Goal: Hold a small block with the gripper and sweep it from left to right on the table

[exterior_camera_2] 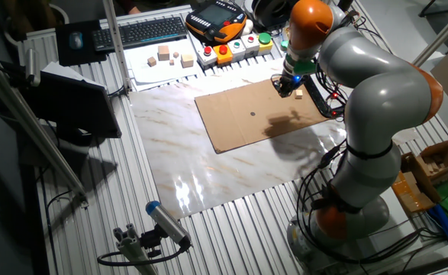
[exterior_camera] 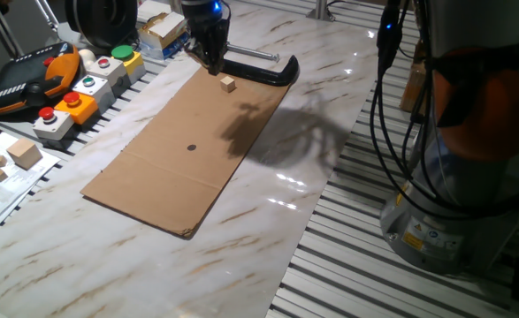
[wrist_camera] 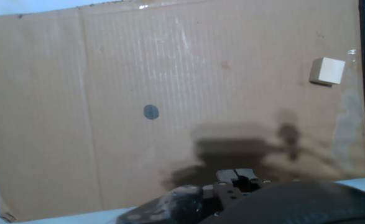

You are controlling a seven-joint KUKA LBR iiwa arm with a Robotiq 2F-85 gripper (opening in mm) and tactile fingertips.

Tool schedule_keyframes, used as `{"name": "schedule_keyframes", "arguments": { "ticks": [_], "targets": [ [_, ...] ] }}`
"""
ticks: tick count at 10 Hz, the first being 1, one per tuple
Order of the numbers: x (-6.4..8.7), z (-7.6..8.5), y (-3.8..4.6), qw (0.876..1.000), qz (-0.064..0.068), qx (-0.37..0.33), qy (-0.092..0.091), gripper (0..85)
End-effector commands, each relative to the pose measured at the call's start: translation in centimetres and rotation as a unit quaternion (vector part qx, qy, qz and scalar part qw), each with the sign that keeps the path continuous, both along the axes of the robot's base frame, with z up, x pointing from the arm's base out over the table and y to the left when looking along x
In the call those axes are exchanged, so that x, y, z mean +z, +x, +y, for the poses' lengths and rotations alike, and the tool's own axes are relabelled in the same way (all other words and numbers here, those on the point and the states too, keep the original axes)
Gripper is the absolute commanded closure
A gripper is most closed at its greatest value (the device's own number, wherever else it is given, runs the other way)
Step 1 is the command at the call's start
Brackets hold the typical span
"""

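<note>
The small block (exterior_camera: 228, 84), a cube with no long axis, lies flat beside the closed, empty pincer (exterior_camera: 212, 64).

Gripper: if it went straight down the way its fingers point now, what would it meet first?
Most likely the bare cardboard sheet beneath the gripper. The small block lies off to one side, seemingly out of that line, though depth is hard to judge.

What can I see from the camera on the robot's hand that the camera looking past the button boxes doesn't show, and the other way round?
Only the hand view shows the cardboard's ribbing close up. Only the fixed view shows the gripper from outside, hanging above the cardboard, plus the button boxes. Both show parts of the black clamp and marble table. Both show the cardboard sheet, its dark dot and the small block lying loose on it.
</note>
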State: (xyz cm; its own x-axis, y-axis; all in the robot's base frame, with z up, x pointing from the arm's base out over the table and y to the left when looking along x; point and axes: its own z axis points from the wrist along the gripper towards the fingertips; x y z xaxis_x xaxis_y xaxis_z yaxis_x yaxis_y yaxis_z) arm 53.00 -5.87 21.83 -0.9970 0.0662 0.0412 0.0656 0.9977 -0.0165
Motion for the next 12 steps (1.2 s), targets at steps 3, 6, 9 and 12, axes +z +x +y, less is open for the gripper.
{"name": "schedule_keyframes", "arguments": {
  "ticks": [3,6,9,12],
  "targets": [
    [0.2,-1.5,0.03,1.0,0.005,-0.002,-0.001,84.3],
    [0.0,-2.5,-0.15,1.0,0.011,-0.015,0.001,84.3],
    [-1.1,-4.8,-0.31,1.0,0.001,-0.001,0.0,84.3],
    [-3.6,-7.5,-0.06,1.0,-0.004,0.001,0.002,84.3]
  ]
}}
